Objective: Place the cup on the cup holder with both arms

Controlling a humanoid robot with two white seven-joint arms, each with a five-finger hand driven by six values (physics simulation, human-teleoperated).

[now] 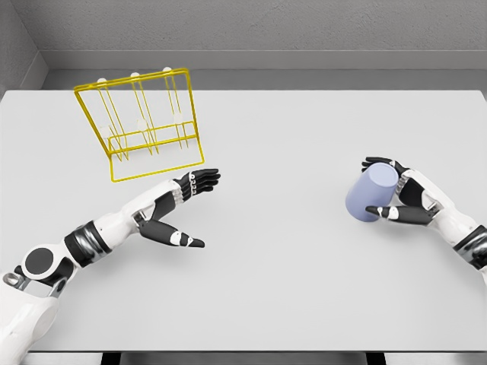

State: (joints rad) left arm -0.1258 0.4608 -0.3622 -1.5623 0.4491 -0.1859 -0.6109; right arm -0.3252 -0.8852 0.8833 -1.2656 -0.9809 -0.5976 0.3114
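Note:
A pale blue cup (370,192) sits tilted at the right of the white table, with my right hand (389,188) wrapped around it, fingers above and thumb below. The yellow wire cup holder (141,125) stands at the far left of the table, its upright pegs tipped with white knobs. My left hand (196,207) hovers just below and to the right of the holder's base, fingers stretched out and thumb apart, holding nothing.
The white table (281,289) spans the whole view, ending at a grey wall behind. The left arm comes in from the lower left corner, the right arm from the right edge.

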